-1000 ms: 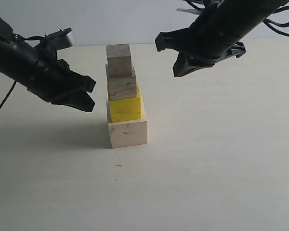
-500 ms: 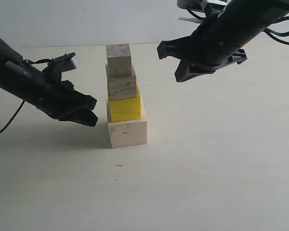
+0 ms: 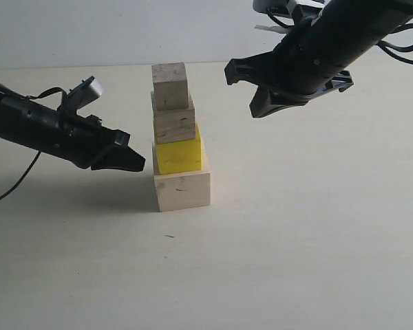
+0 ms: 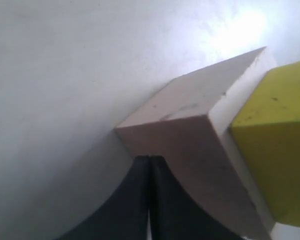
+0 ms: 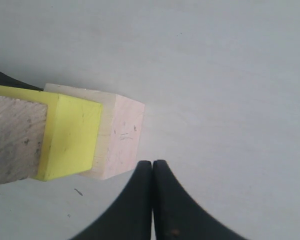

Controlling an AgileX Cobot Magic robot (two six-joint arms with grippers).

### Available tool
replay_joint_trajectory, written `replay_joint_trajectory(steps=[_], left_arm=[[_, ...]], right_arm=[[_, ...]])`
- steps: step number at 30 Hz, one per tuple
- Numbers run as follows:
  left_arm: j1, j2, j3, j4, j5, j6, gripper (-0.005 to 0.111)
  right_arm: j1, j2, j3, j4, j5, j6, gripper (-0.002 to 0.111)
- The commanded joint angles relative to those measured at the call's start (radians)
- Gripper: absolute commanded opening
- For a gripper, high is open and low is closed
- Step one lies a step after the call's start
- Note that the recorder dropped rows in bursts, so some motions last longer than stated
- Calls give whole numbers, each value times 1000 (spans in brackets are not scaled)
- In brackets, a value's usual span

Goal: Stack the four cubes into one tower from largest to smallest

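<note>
The tower stands mid-table: a large pale wood cube [image 3: 182, 190] as base, a yellow cube [image 3: 179, 155] on it, a grained wood cube [image 3: 174, 122] above, and a small pale cube [image 3: 169, 82] as the tip. My left gripper [image 3: 146, 164] is shut and empty, its tip right at the tower's left side where the base cube [image 4: 190, 135] meets the yellow cube [image 4: 275, 150]. The shut fingertips [image 4: 149, 158] are just short of the base cube's edge. My right gripper [image 3: 251, 86] hangs shut and empty to the upper right of the tower, and its view looks down on the base [image 5: 121, 135].
The pale tabletop [image 3: 316, 240] spreads around the tower on all sides. A black cable [image 3: 14, 189] trails from the left arm over the table at the left. A light wall runs behind the table's far edge.
The left gripper has dropped lower and slid right, up to the tower's left side. The right gripper sank slightly a second ago and has held still since. The tower has not moved.
</note>
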Motion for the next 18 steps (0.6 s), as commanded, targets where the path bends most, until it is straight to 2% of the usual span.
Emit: replay_joint_trajectory(steps=[1, 18], left_arm=[[0, 18, 0, -60, 15, 48, 0], [0, 21, 0, -151, 41, 135, 0]], right_arm=[[0, -6, 2, -5, -6, -1, 0], [0, -6, 2, -1, -6, -1, 0]])
